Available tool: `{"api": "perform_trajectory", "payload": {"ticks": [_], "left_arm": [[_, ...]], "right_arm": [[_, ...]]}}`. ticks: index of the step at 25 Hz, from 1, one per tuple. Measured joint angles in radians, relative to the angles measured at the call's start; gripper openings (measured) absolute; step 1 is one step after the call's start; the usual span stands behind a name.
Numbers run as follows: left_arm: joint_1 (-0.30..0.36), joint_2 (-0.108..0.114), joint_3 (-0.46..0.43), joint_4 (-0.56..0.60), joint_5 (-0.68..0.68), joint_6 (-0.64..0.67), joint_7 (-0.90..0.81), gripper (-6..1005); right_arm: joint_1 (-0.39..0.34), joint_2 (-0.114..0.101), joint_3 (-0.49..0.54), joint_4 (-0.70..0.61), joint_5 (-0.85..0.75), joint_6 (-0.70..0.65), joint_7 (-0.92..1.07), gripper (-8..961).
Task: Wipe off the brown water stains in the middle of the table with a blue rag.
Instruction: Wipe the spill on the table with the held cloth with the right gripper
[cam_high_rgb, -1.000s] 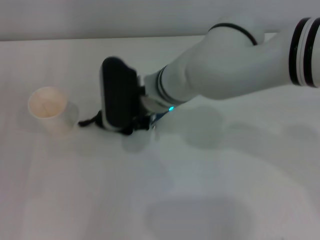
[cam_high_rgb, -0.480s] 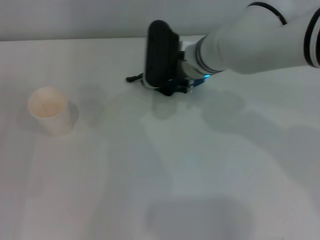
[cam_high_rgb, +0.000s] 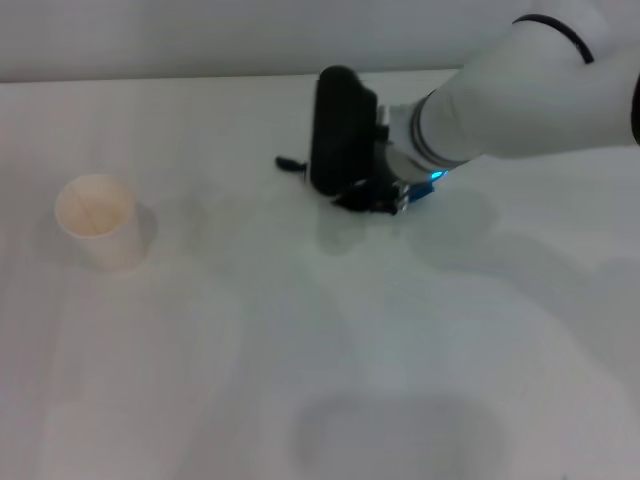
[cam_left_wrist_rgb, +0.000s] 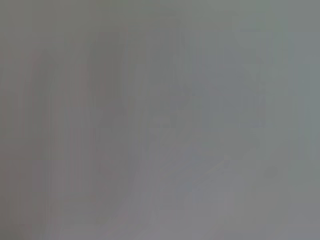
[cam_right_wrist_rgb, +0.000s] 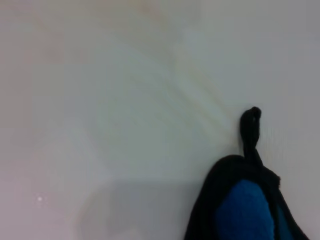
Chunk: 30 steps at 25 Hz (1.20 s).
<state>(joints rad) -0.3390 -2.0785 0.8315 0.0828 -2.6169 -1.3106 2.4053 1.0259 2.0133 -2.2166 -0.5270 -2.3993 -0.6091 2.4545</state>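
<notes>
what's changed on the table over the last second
The right gripper, pressing the blue rag on the table, swept from beside the paper cup toward the far right. The cup stayed put. The left arm is out of view.

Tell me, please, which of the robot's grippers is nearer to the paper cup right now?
Right. The right gripper, over the blue rag, sits at the table's far middle, well right of the paper cup. The left gripper is not in view.

The blue rag (cam_right_wrist_rgb: 246, 210) (black-edged, its short loop sticking out flat) lies pressed on the white tabletop (cam_high_rgb: 300, 350) beneath the right gripper (cam_high_rgb: 372, 200); faint tan streaks (cam_right_wrist_rgb: 197, 95) smear just beyond it.
</notes>
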Motion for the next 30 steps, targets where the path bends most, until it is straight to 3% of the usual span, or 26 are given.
{"api": "perform_trajectory", "payload": {"ticks": [4,10,17,27,30], "left_arm": [[0.001,0.001,0.0,0.001,0.0,-0.001,0.0,877],[0.002,0.002,-0.002,0.002,0.0,-0.001,0.0,877],[0.002,0.002,-0.002,0.002,0.0,-0.001,0.0,877],[0.001,0.002,-0.002,0.002,-0.003,-0.001,0.002,877],[-0.003,0.003,-0.002,0.002,-0.003,0.0,0.003,877]], "right_arm": [[-0.089,0.009,0.028,-0.234,-0.099,-0.093,-0.001,112],[-0.105,0.015,-0.017,-0.375,-0.066,-0.173,-0.002,112],[-0.123,0.014,0.002,-0.404,-0.033,-0.14,-0.002,112],[-0.219,0.0,0.454,-0.31,-0.06,-0.143,-0.002,117],[-0.257,0.004,0.53,-0.333,-0.036,-0.173,-0.002,118]]}}
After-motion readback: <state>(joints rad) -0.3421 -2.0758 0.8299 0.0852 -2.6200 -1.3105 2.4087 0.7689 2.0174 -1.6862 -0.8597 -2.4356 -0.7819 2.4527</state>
